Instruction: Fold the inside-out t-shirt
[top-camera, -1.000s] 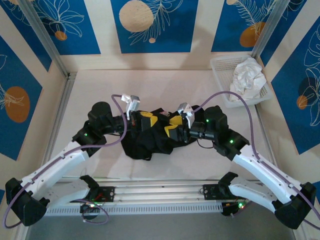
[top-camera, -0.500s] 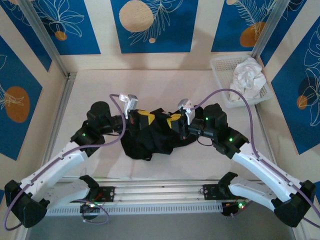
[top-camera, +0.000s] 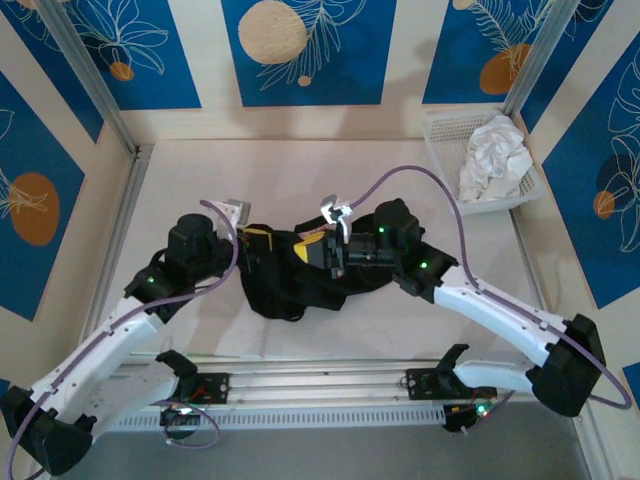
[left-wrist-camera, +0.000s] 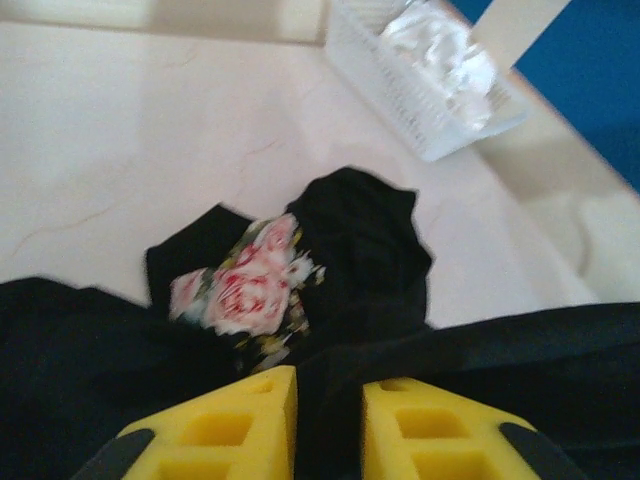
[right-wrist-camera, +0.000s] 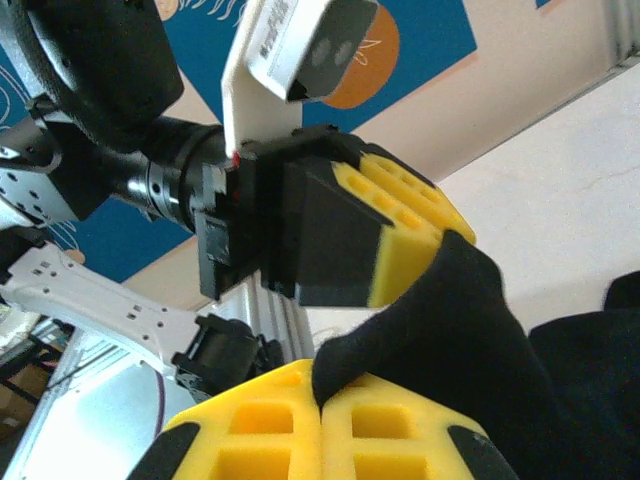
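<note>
The inside-out t-shirt (top-camera: 300, 285) is a bunched black heap in the middle of the table. A pink floral print (left-wrist-camera: 245, 290) shows on one fold. My left gripper (top-camera: 260, 240) is at the heap's upper left. Its yellow pads (left-wrist-camera: 240, 430) stand slightly apart, and a band of black cloth (left-wrist-camera: 90, 360) runs through the gap of the left gripper (left-wrist-camera: 328, 385). My right gripper (top-camera: 312, 250) is just to its right, almost touching it. The right gripper (right-wrist-camera: 320, 385) is shut, pinching a black fold (right-wrist-camera: 560, 400) at its tips, with the left gripper's pad (right-wrist-camera: 405, 225) right above.
A white basket (top-camera: 440, 150) holding a crumpled white cloth (top-camera: 493, 155) sits at the back right; the same basket (left-wrist-camera: 420, 100) appears in the left wrist view. Bare table lies behind and to the left of the heap. Walls and a metal rail bound the table.
The right gripper has closed on the cloth and moved left, up against the left gripper. The left arm drew back left and its jaws have parted a little.
</note>
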